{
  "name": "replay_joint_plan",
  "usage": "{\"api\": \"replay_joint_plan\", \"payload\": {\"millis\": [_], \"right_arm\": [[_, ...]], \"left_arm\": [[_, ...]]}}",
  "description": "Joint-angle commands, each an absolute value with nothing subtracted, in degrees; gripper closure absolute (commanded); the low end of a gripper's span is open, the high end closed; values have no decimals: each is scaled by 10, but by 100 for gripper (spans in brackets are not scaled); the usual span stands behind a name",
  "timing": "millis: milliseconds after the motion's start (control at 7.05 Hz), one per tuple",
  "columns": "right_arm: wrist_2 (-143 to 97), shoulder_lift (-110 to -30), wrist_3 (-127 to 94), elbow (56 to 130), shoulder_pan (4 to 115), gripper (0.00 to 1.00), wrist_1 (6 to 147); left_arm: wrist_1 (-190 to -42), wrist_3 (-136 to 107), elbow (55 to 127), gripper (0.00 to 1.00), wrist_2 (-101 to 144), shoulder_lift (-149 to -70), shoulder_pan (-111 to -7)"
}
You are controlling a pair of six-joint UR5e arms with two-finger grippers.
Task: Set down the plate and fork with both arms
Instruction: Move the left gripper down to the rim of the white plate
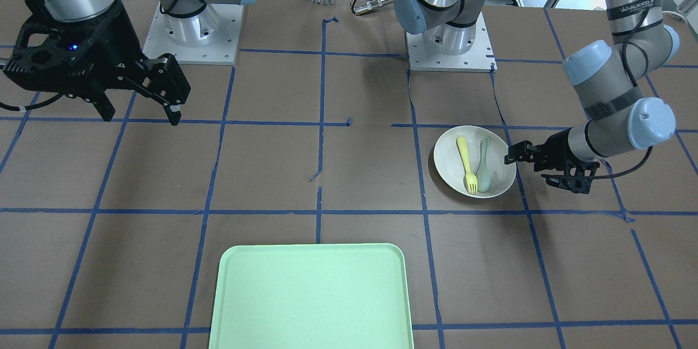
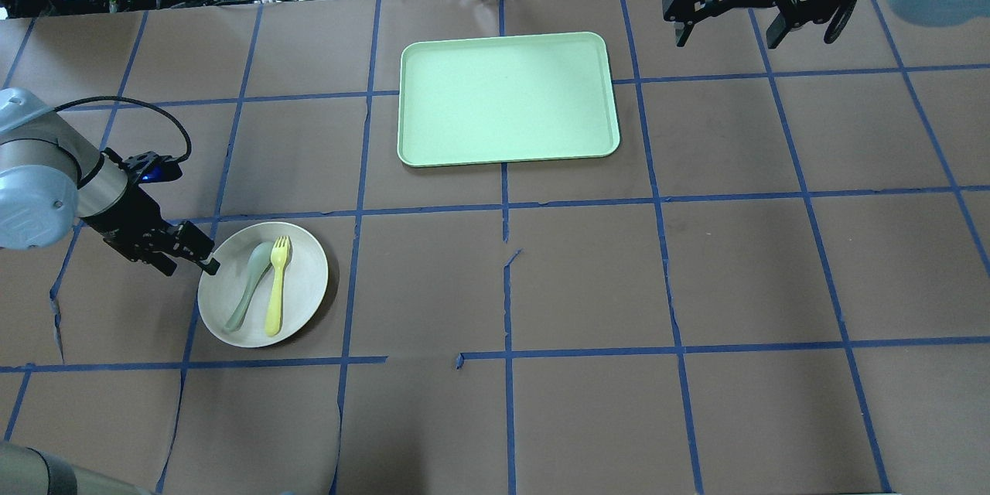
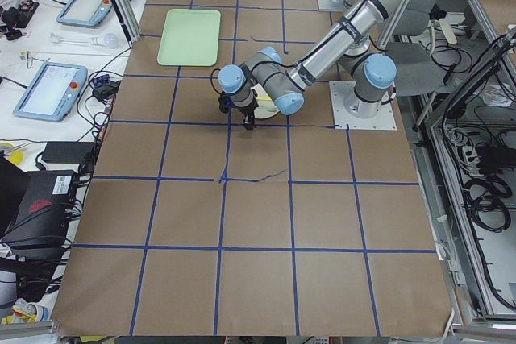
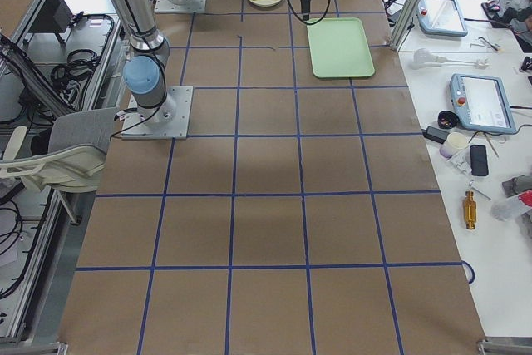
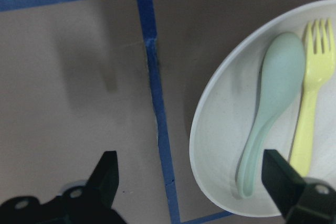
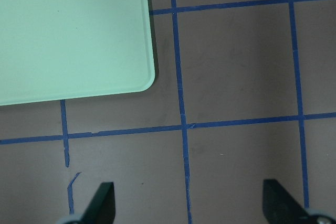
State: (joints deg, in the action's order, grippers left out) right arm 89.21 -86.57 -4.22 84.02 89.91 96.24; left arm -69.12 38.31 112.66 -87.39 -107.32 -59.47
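Plate [image 2: 308, 290] carries fork [image 2: 275, 290] and spoon [image 2: 249, 286], left hand [image 2: 189, 267] spread open at its rim, right hand [image 2: 728, 31] open aloft.

I see a mint-green tray [image 2: 508, 99] lying flat on the brown, blue-taped worktop [image 2: 735, 271], and a grey-green spoon [image 2: 249, 286] well apart from it.

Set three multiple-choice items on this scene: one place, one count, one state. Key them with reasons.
1. Where is the fork? A on the tray; B in the plate; C on bare table.
2. Utensils in the plate? A one; B two; C three.
3. The left gripper's jaws? A open; B shut on the fork; C shut on the plate.
1 B: it lies beside the spoon in the plate. 2 B: fork and spoon only. 3 A: jaws wide apart at the rim.
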Motion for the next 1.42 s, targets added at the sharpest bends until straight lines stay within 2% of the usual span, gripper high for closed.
{"api": "replay_joint_plan", "payload": {"millis": [0, 284, 568, 851, 1277], "right_arm": [[892, -866, -42, 841, 899, 0, 962], [892, -867, -42, 841, 899, 0, 962], [892, -867, -42, 841, 899, 0, 962], [892, -866, -43, 841, 899, 0, 962], [892, -867, -43, 842, 900, 0, 963]], "left_arm": [[-695, 386, 1127, 26, -873, -1085, -595], [-699, 386, 1126, 29, -872, -1093, -595], [-701, 385, 1124, 57, -874, -1093, -596], [-705, 388, 1126, 98, -874, -1093, -599], [-734, 387, 1111, 100, -846, -1090, -599]]}}
